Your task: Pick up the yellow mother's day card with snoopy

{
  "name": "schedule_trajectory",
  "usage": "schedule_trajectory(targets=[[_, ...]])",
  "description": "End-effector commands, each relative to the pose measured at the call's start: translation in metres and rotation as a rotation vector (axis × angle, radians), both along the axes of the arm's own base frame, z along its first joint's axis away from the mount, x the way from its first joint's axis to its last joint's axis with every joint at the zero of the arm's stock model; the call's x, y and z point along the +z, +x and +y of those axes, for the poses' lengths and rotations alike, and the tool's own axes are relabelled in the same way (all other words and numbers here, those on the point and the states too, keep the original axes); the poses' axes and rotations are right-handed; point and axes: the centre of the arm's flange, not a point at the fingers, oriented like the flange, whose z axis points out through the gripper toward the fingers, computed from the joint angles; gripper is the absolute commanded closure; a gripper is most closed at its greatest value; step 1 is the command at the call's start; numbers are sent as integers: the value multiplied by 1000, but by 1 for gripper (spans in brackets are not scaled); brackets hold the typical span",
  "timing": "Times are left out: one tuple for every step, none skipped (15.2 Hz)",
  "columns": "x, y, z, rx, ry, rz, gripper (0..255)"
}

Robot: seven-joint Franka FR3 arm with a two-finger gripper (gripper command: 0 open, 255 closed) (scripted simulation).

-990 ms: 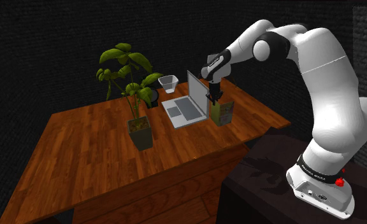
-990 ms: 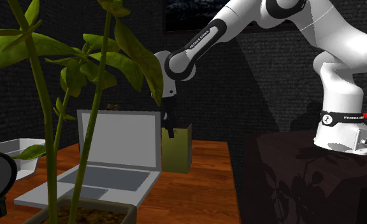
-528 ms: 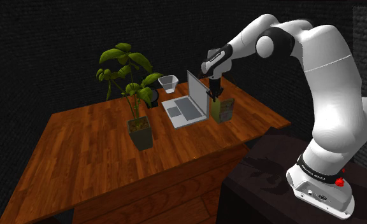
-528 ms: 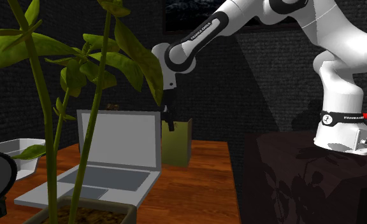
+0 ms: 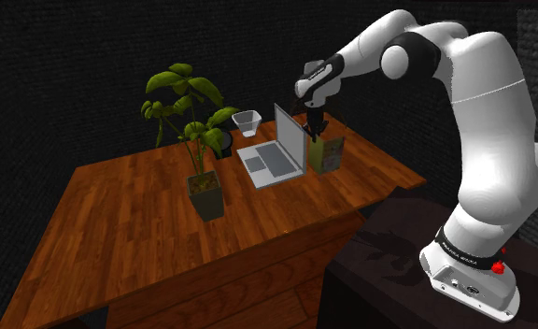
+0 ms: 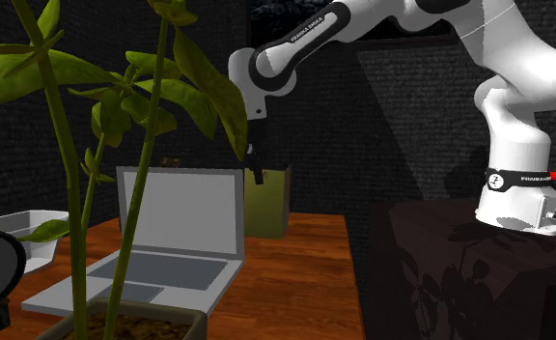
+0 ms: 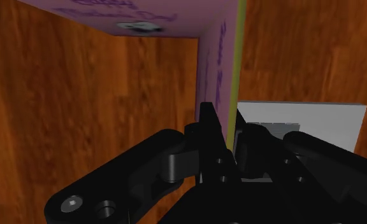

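Observation:
The card [image 5: 326,154] is an upright folded one, olive-yellow outside, standing open beside the laptop's screen near the table's far right corner. My gripper [image 5: 312,135] comes down from above and is shut on its top edge. In the second exterior view the card [image 6: 268,201] hangs from the gripper [image 6: 257,175] with its lower edge a little above the wooden table [image 6: 295,280]. The wrist view shows the card's purple inner face [image 7: 137,25], with one thin yellow-edged panel clasped by the gripper [image 7: 230,137].
An open grey laptop [image 5: 272,154] stands right beside the card. A potted plant [image 5: 205,192] sits mid-table, and a white bowl [image 5: 247,121] and a dark object [image 5: 222,142] lie behind the laptop. The table's right edge [image 5: 389,182] is close to the card.
The gripper has risen with the card clasped in it. The card's lower edge has come up off the table and drifted slightly toward the table's back.

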Motion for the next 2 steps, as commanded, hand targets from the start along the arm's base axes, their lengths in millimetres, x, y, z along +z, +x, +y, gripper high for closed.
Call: schedule_trajectory(targets=[[7, -1, 0, 0, 0, 0, 255], [7, -1, 0, 0, 0, 0, 255]])
